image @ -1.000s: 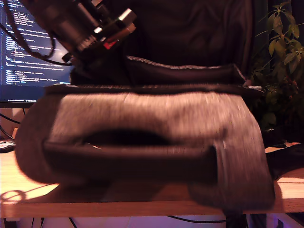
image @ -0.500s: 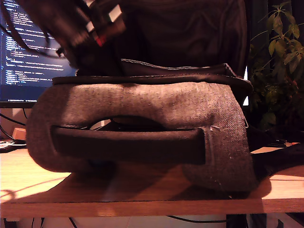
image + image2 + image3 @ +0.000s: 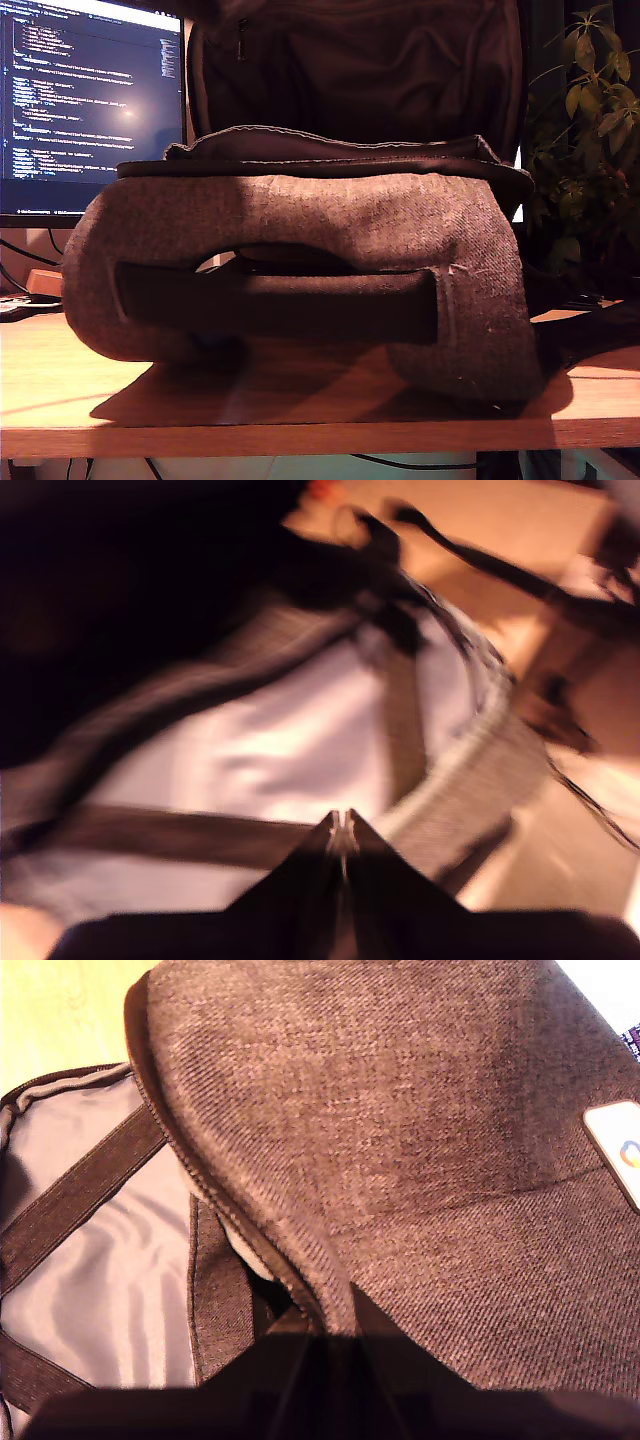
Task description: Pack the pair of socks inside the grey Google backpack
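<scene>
Backpack [image 3: 300,225] flap pinched in my second hand [image 3: 325,1335]; my first hand [image 3: 342,842] closed empty. Flap may slip shut; socks unseen.

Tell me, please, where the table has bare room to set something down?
Bare strips of table lie in front of the backpack, along the front edge and toward the exterior view's left, below the monitor. The middle is filled by the backpack; the exterior view's right is crowded by a plant.

Only a coloured logo shows on the backpack's pale tag [image 3: 618,1148]; no readable text.
</scene>
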Motion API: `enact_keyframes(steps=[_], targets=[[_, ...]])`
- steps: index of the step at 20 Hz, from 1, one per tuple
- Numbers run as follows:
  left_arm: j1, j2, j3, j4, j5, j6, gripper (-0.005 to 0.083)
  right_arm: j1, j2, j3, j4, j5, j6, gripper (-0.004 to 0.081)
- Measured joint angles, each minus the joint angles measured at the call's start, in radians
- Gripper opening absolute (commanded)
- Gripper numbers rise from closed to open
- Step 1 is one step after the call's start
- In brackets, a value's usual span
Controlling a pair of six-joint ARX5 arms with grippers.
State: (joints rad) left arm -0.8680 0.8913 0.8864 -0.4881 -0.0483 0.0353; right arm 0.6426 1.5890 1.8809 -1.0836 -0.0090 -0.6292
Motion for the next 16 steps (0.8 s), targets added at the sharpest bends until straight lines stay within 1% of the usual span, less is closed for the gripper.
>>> enact_keyframes(steps=[2,4,6,7,9,12,15,16], targets=[[0.011,-0.061,-0.005,0.003,-0.066,-0.006,-0.0021,0.000,0.000,0.000,0.002,-0.008,0.000,-0.0011],[0.041,-0.114,-0.032,0.012,-0.107,-0.006,-0.0021,0.000,0.000,0.000,-0.001,-0.010,0.000,-0.0011],[0.099,-0.151,-0.078,0.037,-0.112,-0.006,-0.0021,0.001,0.000,0.000,-0.014,-0.011,0.000,-0.0011],[0.125,-0.161,-0.094,0.041,-0.111,-0.034,-0.0021,0.006,0.001,0.000,-0.028,-0.011,0.000,-0.0011],[0.160,-0.172,-0.102,0.046,-0.085,-0.036,-0.0021,0.021,0.003,-0.014,-0.035,-0.017,0.000,-0.0011],[0.161,-0.188,-0.102,0.064,-0.075,-0.037,-0.0021,0.066,0.003,-0.084,-0.036,-0.025,0.002,-0.0011],[0.161,-0.192,-0.102,0.096,-0.075,-0.037,-0.0021,0.103,0.003,-0.183,-0.023,-0.039,0.026,-0.0011],[0.161,-0.194,-0.102,0.095,-0.076,-0.037,-0.0021,0.114,0.004,-0.214,-0.016,-0.043,0.050,-0.0011]])
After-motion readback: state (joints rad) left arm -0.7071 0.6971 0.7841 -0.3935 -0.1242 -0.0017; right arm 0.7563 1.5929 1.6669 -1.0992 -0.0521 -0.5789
